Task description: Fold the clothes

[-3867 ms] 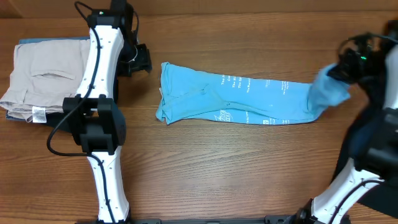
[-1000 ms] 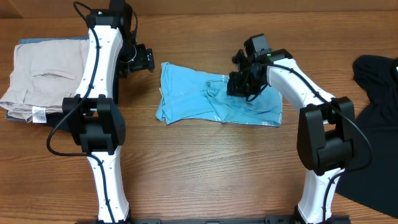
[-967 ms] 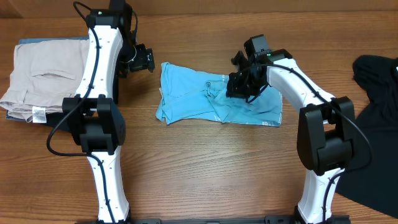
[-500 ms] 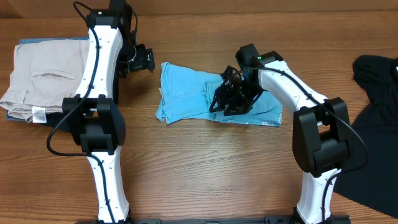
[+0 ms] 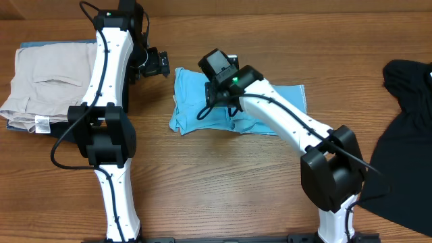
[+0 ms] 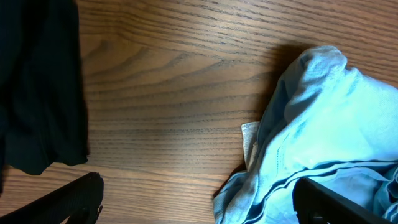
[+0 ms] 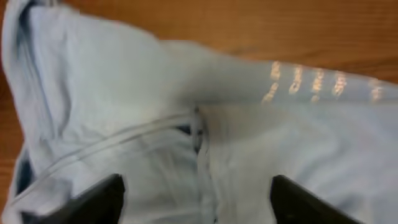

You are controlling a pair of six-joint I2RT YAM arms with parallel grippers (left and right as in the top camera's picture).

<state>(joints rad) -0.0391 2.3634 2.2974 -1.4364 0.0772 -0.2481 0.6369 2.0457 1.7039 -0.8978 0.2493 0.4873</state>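
Light blue T-shirt (image 5: 191,108) bunched beneath my right gripper (image 7: 198,198) — fingers spread, gripping nothing; left gripper (image 6: 198,200) likewise splayed, beside shirt's edge.

Blurred print (image 7: 320,84) on T-shirt (image 7: 124,124), apparently illegible.

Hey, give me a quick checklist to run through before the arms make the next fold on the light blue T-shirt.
1. Right pincer open and empty over the light blue T-shirt: ok.
2. Left pincer open, beside the shirt: ok.
3. Shirt lying flat: not ok, the end near the left pincer is bunched and wrinkled.
4. Shirt's middle smooth: cannot tell, the right arm covers it.
5. Beige trousers and black garment apart from the shirt: ok.
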